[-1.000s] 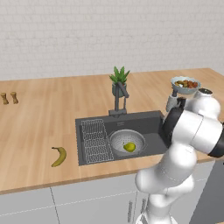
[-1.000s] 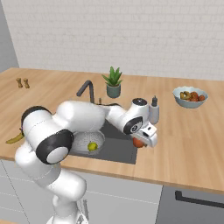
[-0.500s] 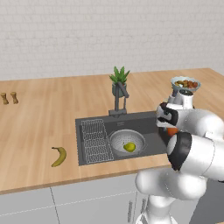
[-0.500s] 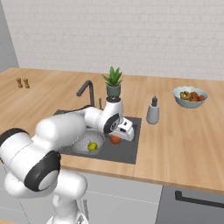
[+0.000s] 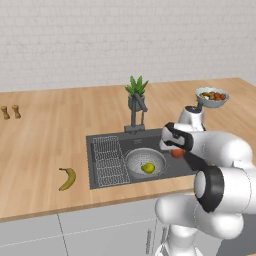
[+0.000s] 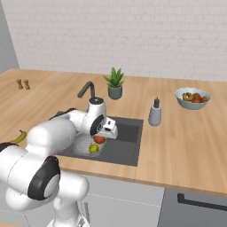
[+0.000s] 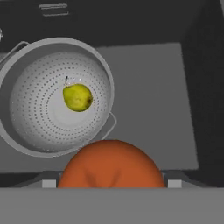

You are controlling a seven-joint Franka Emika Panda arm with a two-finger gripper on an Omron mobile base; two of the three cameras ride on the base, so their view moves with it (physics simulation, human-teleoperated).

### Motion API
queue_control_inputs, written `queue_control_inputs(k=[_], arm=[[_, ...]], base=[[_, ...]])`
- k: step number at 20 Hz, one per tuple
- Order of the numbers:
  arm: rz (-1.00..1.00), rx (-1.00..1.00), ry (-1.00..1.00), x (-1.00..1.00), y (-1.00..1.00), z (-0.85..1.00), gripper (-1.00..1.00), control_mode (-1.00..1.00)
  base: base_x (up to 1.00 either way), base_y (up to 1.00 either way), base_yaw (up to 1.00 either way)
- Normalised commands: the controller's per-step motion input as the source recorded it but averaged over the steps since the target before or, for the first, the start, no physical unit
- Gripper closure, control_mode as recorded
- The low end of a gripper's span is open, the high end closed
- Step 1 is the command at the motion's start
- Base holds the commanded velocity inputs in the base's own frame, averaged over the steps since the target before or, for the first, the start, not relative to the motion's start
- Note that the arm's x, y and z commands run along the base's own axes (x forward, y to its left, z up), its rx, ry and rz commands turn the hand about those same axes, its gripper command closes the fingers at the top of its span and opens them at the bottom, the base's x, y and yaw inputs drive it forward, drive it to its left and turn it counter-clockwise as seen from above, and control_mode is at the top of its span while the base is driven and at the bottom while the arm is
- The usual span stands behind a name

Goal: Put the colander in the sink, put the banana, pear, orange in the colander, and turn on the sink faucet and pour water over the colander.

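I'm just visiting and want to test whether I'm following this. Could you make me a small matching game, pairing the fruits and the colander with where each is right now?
Things:
1. pear
2. banana
3. orange
4. colander

Places:
A. on the wooden counter, left of the sink
B. held in the gripper, above the sink
C. standing in the sink
D. lying in the colander

Pairs: 1-D, 2-A, 3-B, 4-C

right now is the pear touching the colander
Touching. In the hand view the pear rests on the perforated bottom of the colander, no gap beneath it.
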Motion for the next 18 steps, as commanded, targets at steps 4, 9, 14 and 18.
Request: queue_control_inputs(k=[4, 9, 14, 18], arm=[[0.19, 0.1, 0.0, 0.44, 0.55, -0.16, 1.0, -1.0], [0.19, 0.1, 0.0, 0.44, 0.35, -0.21, 1.0, -1.0], [0.14, 0.01, 0.02, 0.27, 0.12, -0.27, 1.0, -1.0], [0.06, 0.0, 0.16, 0.21, 0.04, -0.2, 1.0, -1.0]], base=[[0.0, 0.0, 0.0], [0.0, 0.0, 0.0], [0.0, 0.0, 0.0], [0.0, 0.0, 0.0]])
